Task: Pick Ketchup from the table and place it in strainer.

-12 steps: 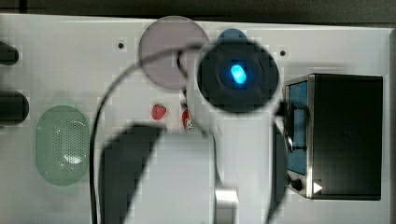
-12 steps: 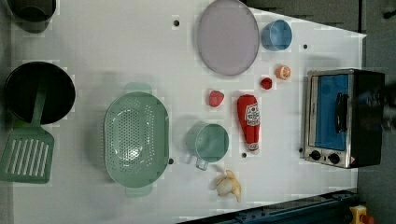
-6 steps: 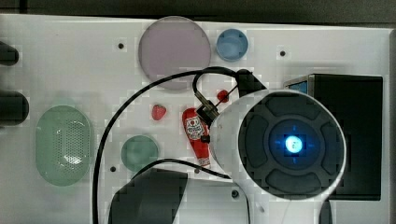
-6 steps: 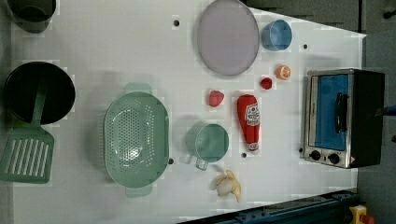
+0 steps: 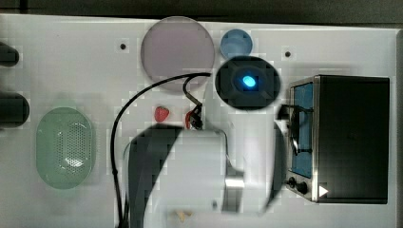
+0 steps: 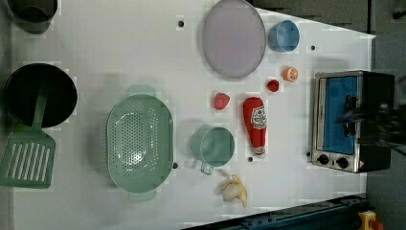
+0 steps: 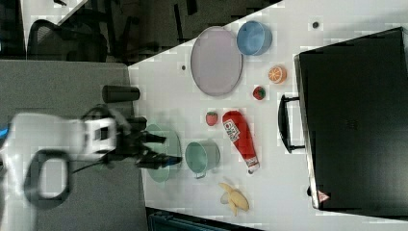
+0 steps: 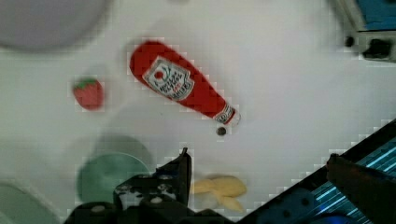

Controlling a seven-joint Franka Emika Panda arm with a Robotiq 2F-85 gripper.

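Ketchup (image 6: pixel 255 125) lying flat on the table (image 6: pixel 119 43).
In the left view it lay right of the green cup (image 6: pixel 213 146), well apart from the strainer (image 6: pixel 139 142); gripper (image 7: pixel 161 149) fingers spread, holding nothing.

A white table (image 7: pixel 308 159) fills most of the right view; a dark office chair (image 7: pixel 62 41) stands on grey floor (image 7: pixel 62 82) at upper left.
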